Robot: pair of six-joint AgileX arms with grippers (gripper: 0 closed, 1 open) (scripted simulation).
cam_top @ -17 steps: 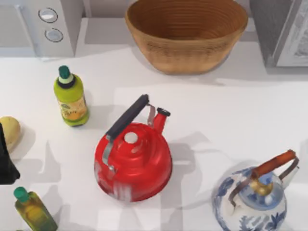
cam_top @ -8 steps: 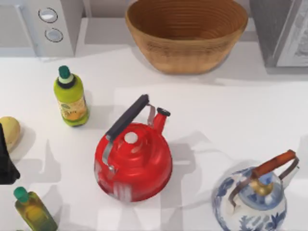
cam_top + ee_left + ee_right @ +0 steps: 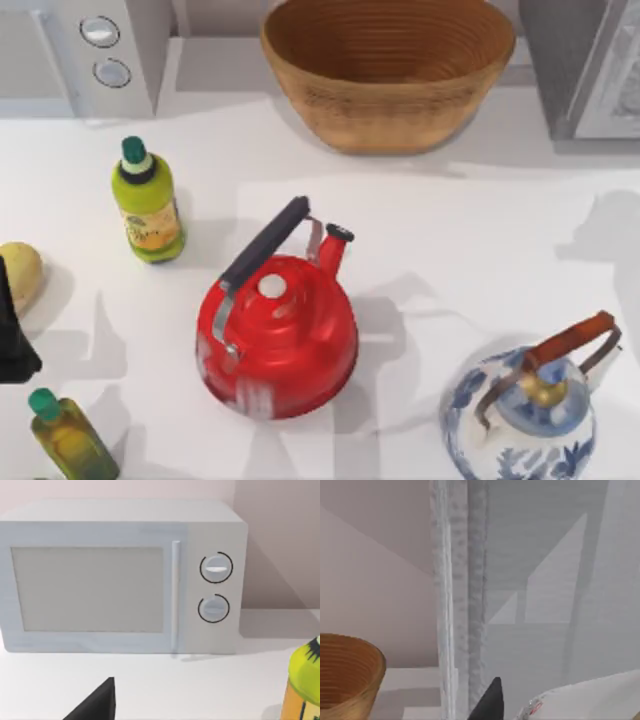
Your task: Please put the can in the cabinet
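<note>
Plainly, with the small white red-marked cylindrical can (image 3: 580, 700) seemingly clamped in the right gripper (image 3: 555, 710) just before the grey box-like cabinet (image 3: 545, 580), it could clip the white-framed door edge (image 3: 451, 605) and slip, while the left arm (image 3: 12, 335) sits parked at the table's left.

We see a glossy, enamel-like red kettle (image 3: 277, 342) with a matt black handle, and a glazed blue-and-white kettle (image 3: 520, 425) like porcelain. The basket (image 3: 388, 72) looks woven and rough. The table (image 3: 480, 230) is smooth matt white; the microwave (image 3: 120, 577) has a smooth plastic-like shell.
</note>
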